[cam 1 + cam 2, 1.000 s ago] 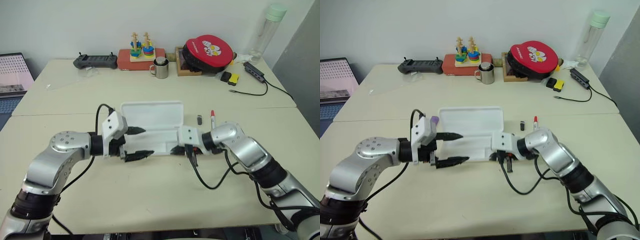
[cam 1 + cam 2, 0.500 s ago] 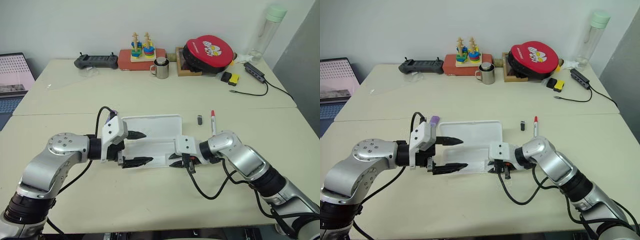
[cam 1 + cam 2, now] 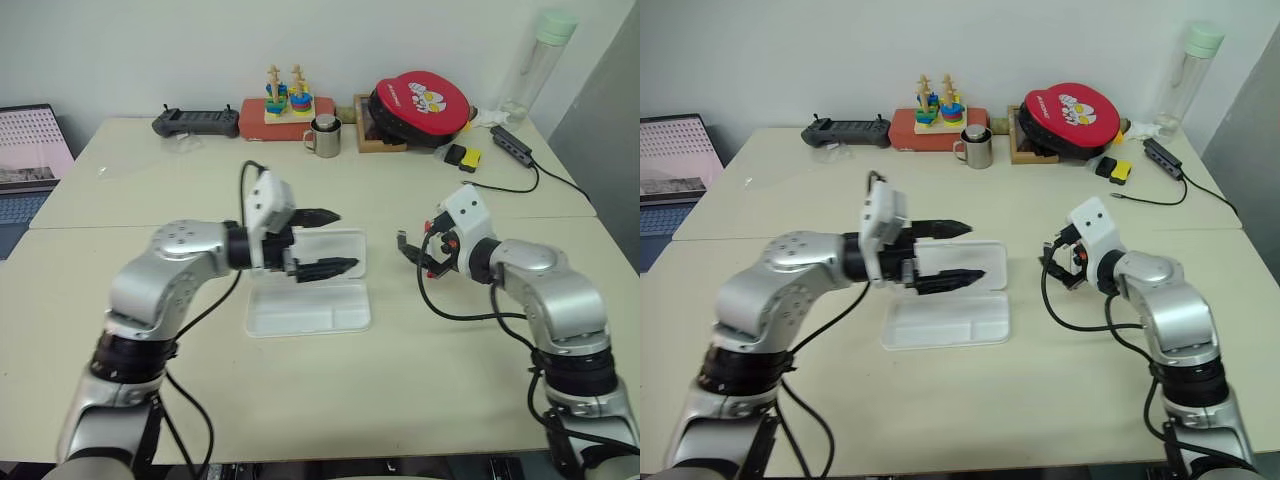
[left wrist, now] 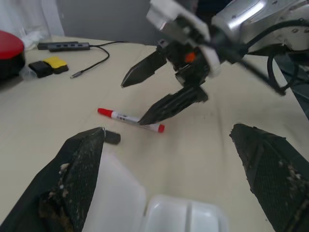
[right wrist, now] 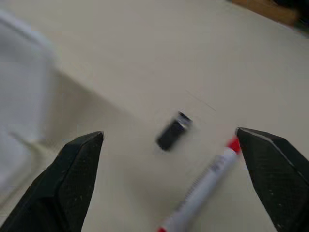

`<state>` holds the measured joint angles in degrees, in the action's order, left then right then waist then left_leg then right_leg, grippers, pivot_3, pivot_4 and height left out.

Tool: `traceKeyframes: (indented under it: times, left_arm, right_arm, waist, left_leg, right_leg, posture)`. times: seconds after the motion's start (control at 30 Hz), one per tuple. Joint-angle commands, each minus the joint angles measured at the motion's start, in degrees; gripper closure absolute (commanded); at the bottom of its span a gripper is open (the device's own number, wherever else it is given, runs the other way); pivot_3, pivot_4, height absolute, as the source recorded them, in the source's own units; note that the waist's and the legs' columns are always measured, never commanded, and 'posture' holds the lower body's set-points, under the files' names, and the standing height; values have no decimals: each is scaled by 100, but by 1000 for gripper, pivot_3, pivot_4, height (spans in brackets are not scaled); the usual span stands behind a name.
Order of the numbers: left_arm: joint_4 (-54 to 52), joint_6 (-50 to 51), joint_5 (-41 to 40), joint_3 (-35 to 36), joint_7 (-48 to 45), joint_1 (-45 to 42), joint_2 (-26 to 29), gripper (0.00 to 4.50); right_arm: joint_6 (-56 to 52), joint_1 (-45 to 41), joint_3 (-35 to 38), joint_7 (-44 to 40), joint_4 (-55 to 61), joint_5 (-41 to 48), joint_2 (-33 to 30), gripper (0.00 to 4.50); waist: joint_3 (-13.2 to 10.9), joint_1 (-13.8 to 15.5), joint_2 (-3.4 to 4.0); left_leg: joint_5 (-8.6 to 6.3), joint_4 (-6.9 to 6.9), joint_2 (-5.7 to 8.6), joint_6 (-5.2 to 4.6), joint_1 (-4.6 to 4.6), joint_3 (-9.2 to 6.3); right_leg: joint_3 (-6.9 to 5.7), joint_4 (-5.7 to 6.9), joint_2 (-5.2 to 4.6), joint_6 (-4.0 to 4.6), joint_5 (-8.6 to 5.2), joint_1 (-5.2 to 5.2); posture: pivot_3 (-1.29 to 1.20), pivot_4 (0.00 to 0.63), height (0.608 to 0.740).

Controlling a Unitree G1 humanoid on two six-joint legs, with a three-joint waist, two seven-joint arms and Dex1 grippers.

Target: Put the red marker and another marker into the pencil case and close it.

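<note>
Left to right across the table (image 3: 300,400). The left gripper (image 3: 330,241) hangs above the far part of the pencil case (image 3: 308,305), its 2 black fingers spread wide and pointing right, with nothing between them. The pencil case lies open and flat near the table's middle, its compartment tray on the near side; the tray looks bare, though the far part is hidden under the gripper. Right of the case, a small dark grey stick (image 4: 112,137) rests on the table just beside the case's far right corner. The red marker (image 4: 130,120) lies on the table just right of that stick, apart from the case. The right gripper (image 3: 418,256) hovers over the marker and the stick, its 2 fingers wide apart and gripping nothing; in the right wrist view both objects sit between the fingertips (image 5: 72,164). The purple marker cannot be made out.
</note>
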<state>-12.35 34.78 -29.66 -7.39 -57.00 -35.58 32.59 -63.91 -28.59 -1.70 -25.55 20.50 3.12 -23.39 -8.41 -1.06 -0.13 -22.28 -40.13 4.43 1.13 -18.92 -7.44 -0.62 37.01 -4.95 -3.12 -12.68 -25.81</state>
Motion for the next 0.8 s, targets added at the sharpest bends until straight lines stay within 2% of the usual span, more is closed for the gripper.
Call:
traceKeyframes:
  times: [0.03, 0.23, 0.27, 0.53, 0.6, 0.73, 0.8]
  left_arm:
    - [279, -442, 365, -317, -59, -337, -263, 0]
    - [560, -654, 548, -410, -88, -548, -490, 0]
    - [569, -662, 557, -401, -92, -548, -494, 0]
    - [589, -675, 580, -306, -118, -517, -471, 0]
    - [584, -676, 581, -297, -114, -512, -467, 0]
    - [481, -562, 469, -65, -66, -414, -316, 0]
    - [344, -411, 339, 143, -37, -275, -177, 0]
  right_arm:
    - [-365, 228, 9, 981, 99, -257, 780, 29]
    - [-405, 336, -24, 1663, -362, -476, 1267, 29]
    - [-379, 331, 37, 1714, -413, -471, 1306, 401]
    - [-248, 174, 281, 1750, -442, -361, 1316, 2195]
    - [-175, 174, 331, 1743, -411, -337, 1292, 2886]
    - [595, 6, 672, 1505, -216, -43, 1297, 3769]
    - [1045, -101, 699, 1199, -141, 132, 1116, 4371]
  waist:
    - [0, -42, 0]
    - [1, -82, 2]
    - [2, -82, 3]
    - [3, -68, 3]
    - [2, -75, 3]
    - [2, -83, 3]
    - [2, -94, 4]
  left_leg:
    - [0, 1, -1, 0, 1, -1]
    - [0, 2, 1, 0, 2, 10]
    - [0, 2, 2, 0, 1, 10]
    - [1, -3, 6, -1, 4, 3]
    - [1, -3, 5, -1, 4, 4]
    - [1, -2, 4, -1, 4, 5]
    - [1, 0, 4, -1, 4, 6]
  right_leg:
    - [-1, 1, 1, 0, 0, 0]
    - [-1, 5, 2, 0, 0, -10]
    - [0, 5, 2, 0, 0, -11]
    - [-2, 4, 2, -1, 1, -1]
    - [-2, 4, 2, -1, 1, -2]
    - [-2, 4, 3, -1, 1, -3]
    - [-1, 4, 3, -1, 1, -5]
  posture:
    - [0, 150, 740]
    - [0, 150, 740]
    - [0, 150, 740]
    - [0, 150, 740]
    - [0, 150, 740]
    - [0, 150, 740]
    - [0, 150, 740]
